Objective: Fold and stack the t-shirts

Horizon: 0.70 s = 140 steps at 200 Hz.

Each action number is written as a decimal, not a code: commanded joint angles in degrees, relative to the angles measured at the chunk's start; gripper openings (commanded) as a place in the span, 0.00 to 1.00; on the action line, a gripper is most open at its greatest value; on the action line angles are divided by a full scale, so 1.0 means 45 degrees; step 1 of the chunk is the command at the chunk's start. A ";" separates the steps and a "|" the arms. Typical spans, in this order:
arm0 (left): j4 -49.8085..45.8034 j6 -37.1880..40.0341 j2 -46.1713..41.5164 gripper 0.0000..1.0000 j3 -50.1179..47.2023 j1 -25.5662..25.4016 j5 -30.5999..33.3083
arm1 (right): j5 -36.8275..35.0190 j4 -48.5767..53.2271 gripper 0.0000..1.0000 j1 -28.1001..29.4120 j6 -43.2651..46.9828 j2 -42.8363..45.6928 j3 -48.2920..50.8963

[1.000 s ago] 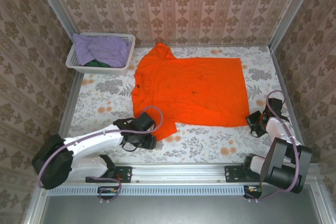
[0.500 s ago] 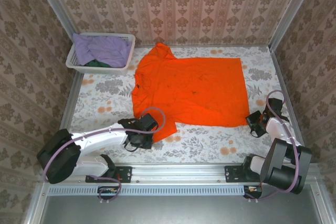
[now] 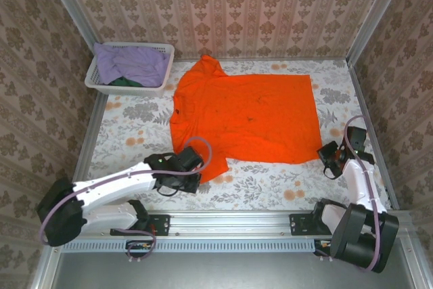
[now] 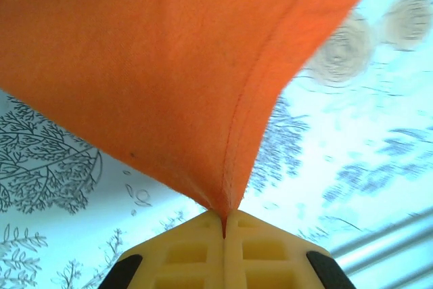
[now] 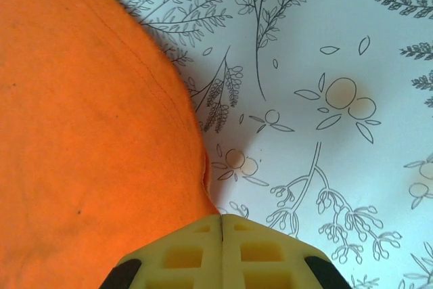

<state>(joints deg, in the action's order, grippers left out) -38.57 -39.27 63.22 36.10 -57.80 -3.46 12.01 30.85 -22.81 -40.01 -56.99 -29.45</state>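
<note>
Left jaws clenched on orange shirt (image 4: 135,65) hem; right jaws clenched on its corner, barely. Risk: the thin right bite slips on lifting, and the cloth drops.

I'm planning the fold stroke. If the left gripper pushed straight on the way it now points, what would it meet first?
The orange t-shirt itself: the left gripper is shut on its edge, and the cloth fans out straight ahead of it. How far the cloth rises there is hard to judge.
</note>
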 commanded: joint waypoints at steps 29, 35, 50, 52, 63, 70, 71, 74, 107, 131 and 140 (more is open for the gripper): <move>-0.2605 -0.0942 -0.2181 0.00 0.0157 -0.0891 -0.1688 | -0.1196 0.2241 0.00 0.0070 -0.0228 0.2177 0.0018; -0.2845 -0.1128 -0.2489 0.00 0.0178 -0.1016 -0.1767 | -0.1354 0.2357 0.00 0.0063 -0.0376 0.2518 0.0055; -0.3558 -0.1505 -0.3360 0.00 0.0206 -0.1174 -0.1530 | -0.1594 0.2476 0.00 0.0068 -0.0698 0.3181 0.0162; -0.3632 -0.1537 -0.3481 0.00 0.0193 -0.1168 -0.1509 | -0.1599 0.2464 0.00 0.0068 -0.0738 0.3272 0.0189; -0.3860 -0.1706 -0.3971 0.00 0.0058 -0.1159 -0.1346 | -0.1586 0.2371 0.00 0.0074 -0.0953 0.3520 0.0320; -0.3881 -0.1798 -0.4161 0.00 -0.0042 -0.1159 -0.1264 | -0.1540 0.2316 0.00 0.0087 -0.1127 0.3581 0.0404; -0.3876 -0.1810 -0.4173 0.00 -0.0048 -0.1150 -0.1253 | -0.1538 0.2310 0.00 0.0088 -0.1147 0.3582 0.0418; -0.3852 -0.1829 -0.4194 0.00 -0.0067 -0.1146 -0.1246 | -0.1502 0.2278 0.00 0.0085 -0.1224 0.3600 0.0459; -0.3293 -0.1953 -0.4108 0.00 0.0238 -0.1096 -0.0657 | -0.1184 0.1954 0.00 0.0099 -0.1452 0.3511 0.0623; -0.2898 -0.1447 -0.3933 0.00 0.1181 -0.0410 0.0113 | -0.1197 0.1769 0.00 0.0231 -0.1203 0.3057 0.0125; -0.2826 -0.1168 -0.3770 0.00 0.1648 0.0145 0.0296 | -0.1165 0.1631 0.00 0.0342 -0.1031 0.2691 -0.0191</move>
<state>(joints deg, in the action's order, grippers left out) -52.21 -46.33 45.32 37.80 -61.10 -6.24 7.05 39.07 -22.37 -45.17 -42.39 -27.18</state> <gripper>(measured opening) 0.041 0.067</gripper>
